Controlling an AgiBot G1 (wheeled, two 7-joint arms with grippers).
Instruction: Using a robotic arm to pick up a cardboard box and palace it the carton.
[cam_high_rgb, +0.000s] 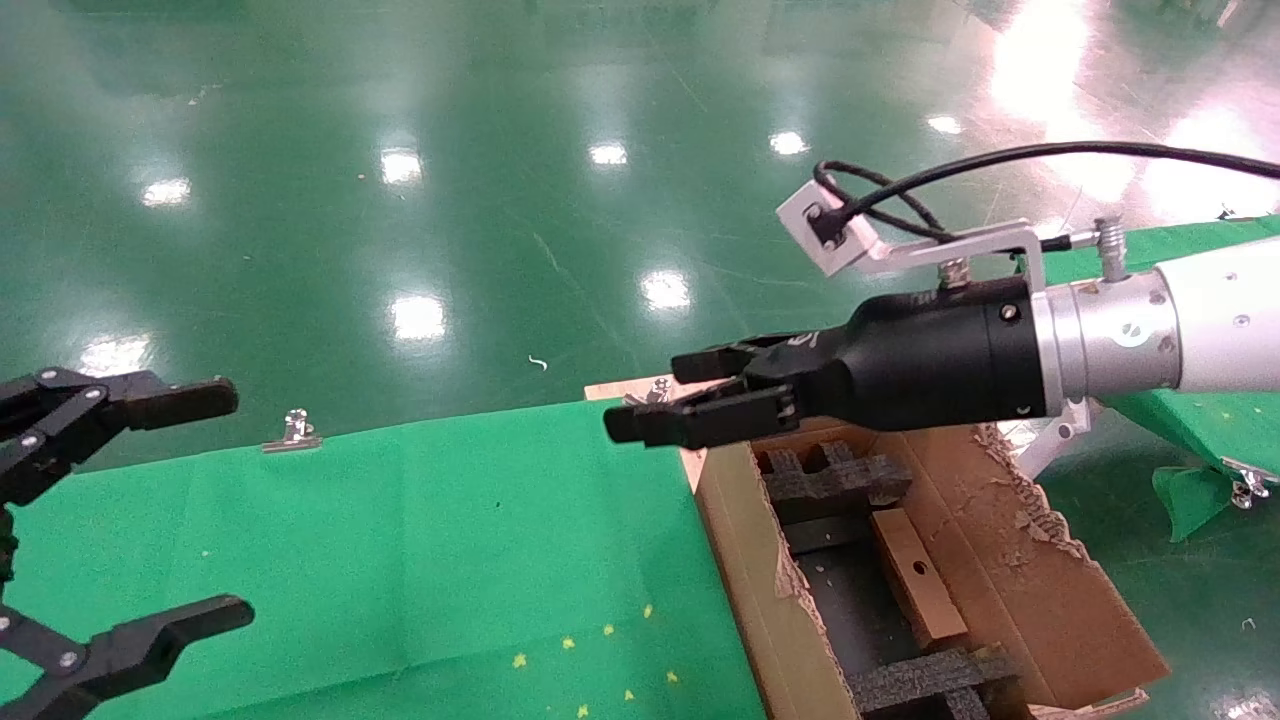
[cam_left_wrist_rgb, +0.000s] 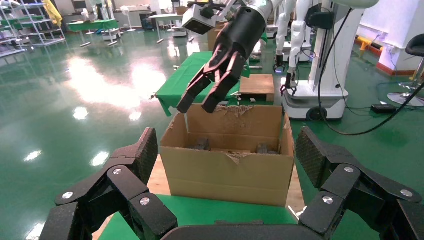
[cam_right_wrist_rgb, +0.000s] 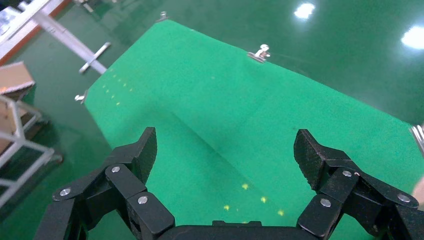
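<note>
Head view: ragged corrugated carton (cam_high_rgb: 1050, 600)

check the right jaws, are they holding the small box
No, the right gripper is empty above the carton rim, and the small box lies inside.

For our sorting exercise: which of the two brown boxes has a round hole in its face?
The small cardboard box, lying inside the carton; the carton is far larger, with ragged torn flaps.
</note>
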